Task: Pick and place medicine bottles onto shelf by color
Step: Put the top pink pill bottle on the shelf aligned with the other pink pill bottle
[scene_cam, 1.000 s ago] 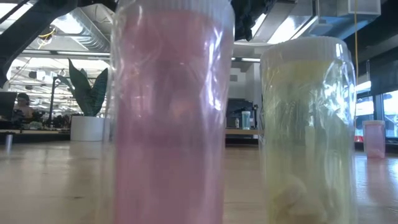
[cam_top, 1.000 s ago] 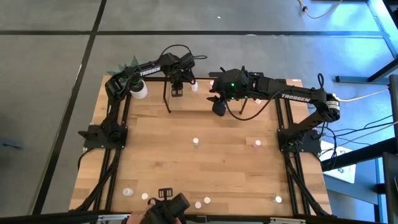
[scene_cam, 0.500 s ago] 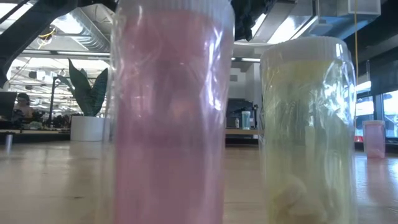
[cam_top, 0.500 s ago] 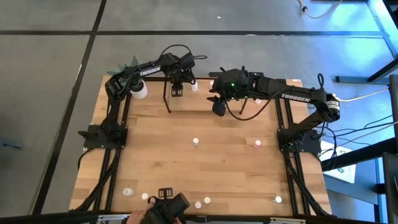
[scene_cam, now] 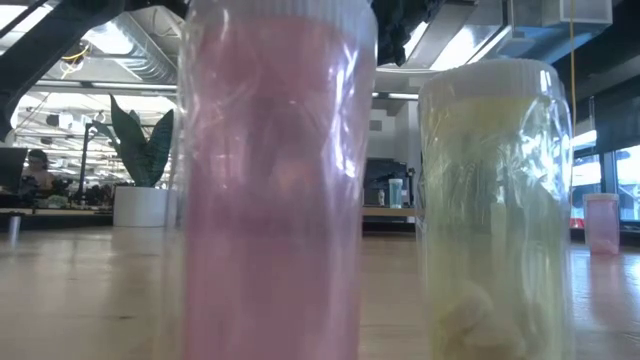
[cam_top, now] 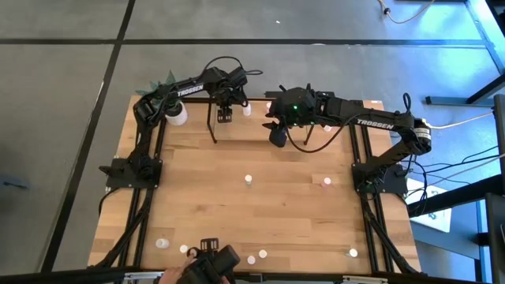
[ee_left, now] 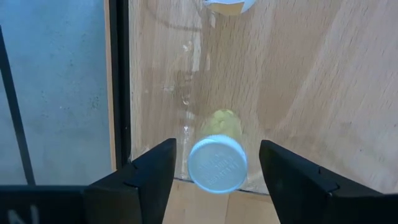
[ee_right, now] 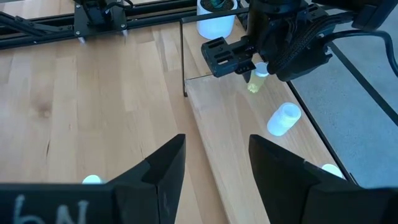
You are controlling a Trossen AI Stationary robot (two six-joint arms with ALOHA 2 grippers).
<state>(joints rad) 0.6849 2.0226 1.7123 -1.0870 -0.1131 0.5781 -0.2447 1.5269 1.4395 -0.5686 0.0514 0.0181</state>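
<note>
My left gripper [ee_left: 217, 158] hangs over the shelf [ee_right: 224, 130] at the table's far edge, pointing down. It is open, one finger on either side of a yellowish medicine bottle with a white cap [ee_left: 217, 163], with a gap on both sides. That bottle [ee_right: 255, 82] stands on the shelf board. A white bottle [ee_right: 283, 118] rests on the board nearby. My right gripper [ee_right: 214, 152] hovers open and empty above the shelf's middle [cam_top: 278, 136].
Loose bottles stand on the table: two mid-table [cam_top: 248, 180] [cam_top: 326, 181] and several along the near edge [cam_top: 251, 259]. A pink [scene_cam: 275, 180] and a yellowish bottle [scene_cam: 495, 200] fill the low view. A white plant pot [cam_top: 177, 114] stands at the far left.
</note>
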